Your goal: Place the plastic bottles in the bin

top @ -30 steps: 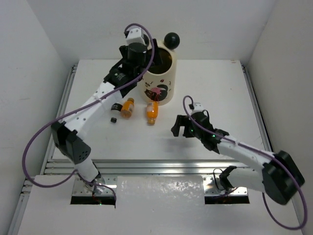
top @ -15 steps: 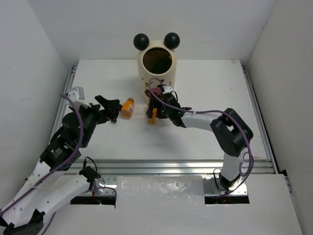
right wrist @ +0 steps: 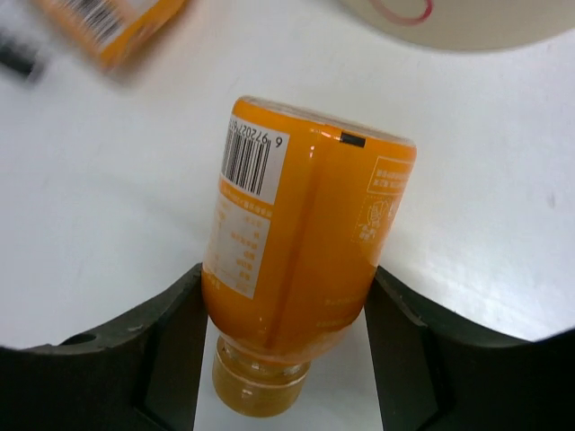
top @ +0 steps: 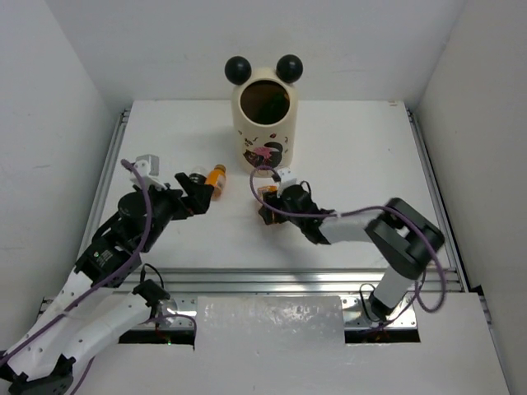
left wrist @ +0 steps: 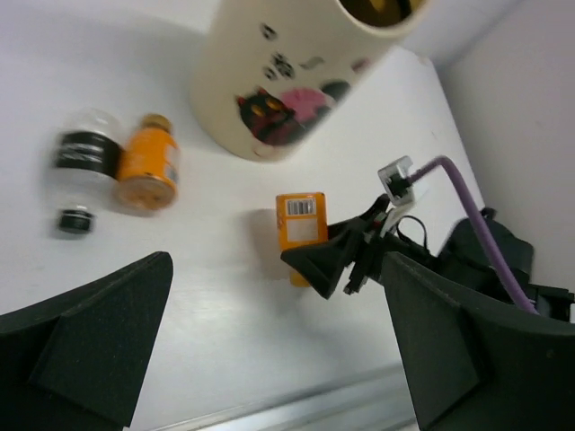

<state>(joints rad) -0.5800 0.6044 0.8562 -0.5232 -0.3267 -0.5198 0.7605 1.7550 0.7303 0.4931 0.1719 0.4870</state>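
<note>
The bin (top: 278,138) is cream, printed with a pink-and-black cartoon figure and small black marks, with two black ball ears (top: 239,68). The orange bottle (right wrist: 301,242) has a white barcode panel with black bars. A second orange bottle (left wrist: 148,171) has a deeper orange cap, and the clear bottle (left wrist: 85,157) wears a black band. The tabletop (top: 354,156) is white and the cable (left wrist: 469,199) purple.

top cam sits high behind the arm bases and looks down on the whole desk (top: 354,164), with the bin (top: 265,123) at the far side. left wrist cam is tilted, mid-range, facing the bin's base. right wrist cam is jammed right up against one orange bottle (right wrist: 301,233). all three share that bottle, plus at least a sliver of bin.
</note>
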